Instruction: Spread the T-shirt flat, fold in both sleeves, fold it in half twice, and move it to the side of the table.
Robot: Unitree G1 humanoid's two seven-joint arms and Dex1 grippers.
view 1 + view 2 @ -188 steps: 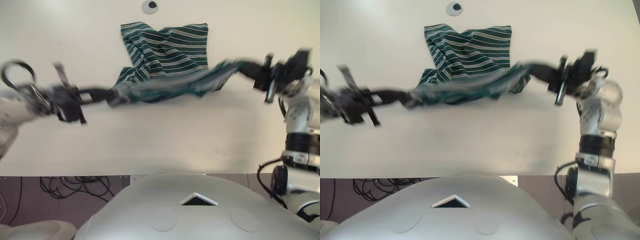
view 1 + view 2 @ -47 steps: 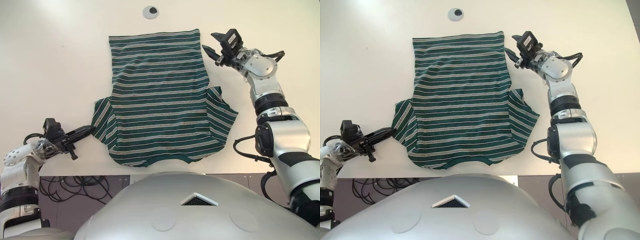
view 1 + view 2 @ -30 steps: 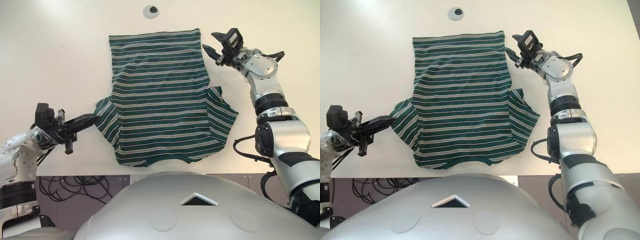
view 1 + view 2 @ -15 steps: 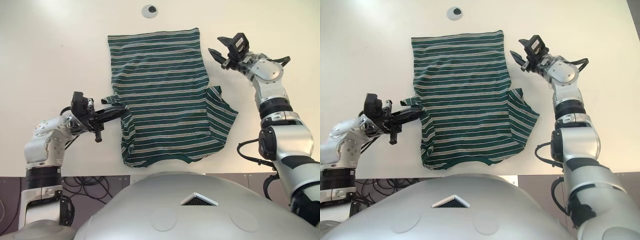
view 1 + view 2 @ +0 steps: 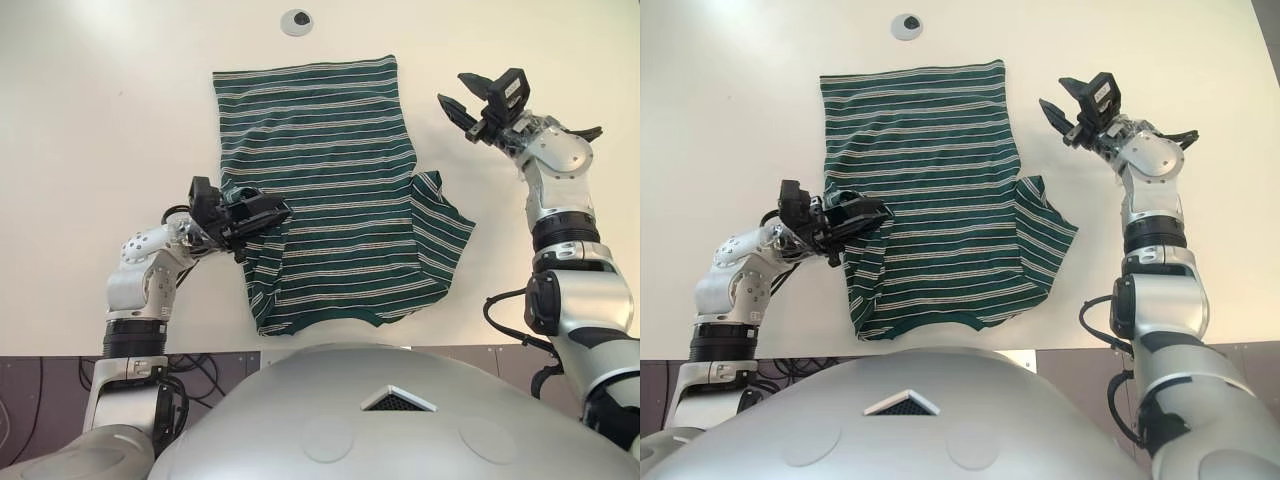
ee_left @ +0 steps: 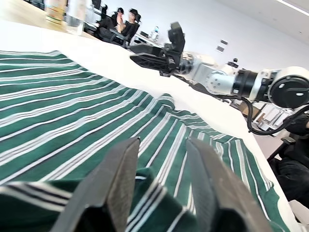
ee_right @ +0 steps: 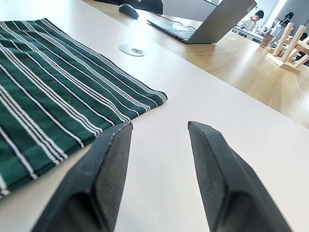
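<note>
The pale tabletop (image 5: 100, 120) carries a green striped T-shirt (image 5: 320, 150), lying flat in the middle with its hem toward the far edge and its collar nearest the robot. Its left sleeve (image 5: 262, 245) is folded in over the body, a bit bunched there, while the right sleeve (image 5: 445, 225) lies spread out to the side. The left claw (image 5: 272, 213) sits low on the folded sleeve, fingers apart with rumpled cloth between them. The right claw (image 5: 455, 92) hangs wide and holding nothing over bare tabletop, just beside the shirt's far right corner. A small round disc (image 5: 297, 17) sits beyond the hem.
</note>
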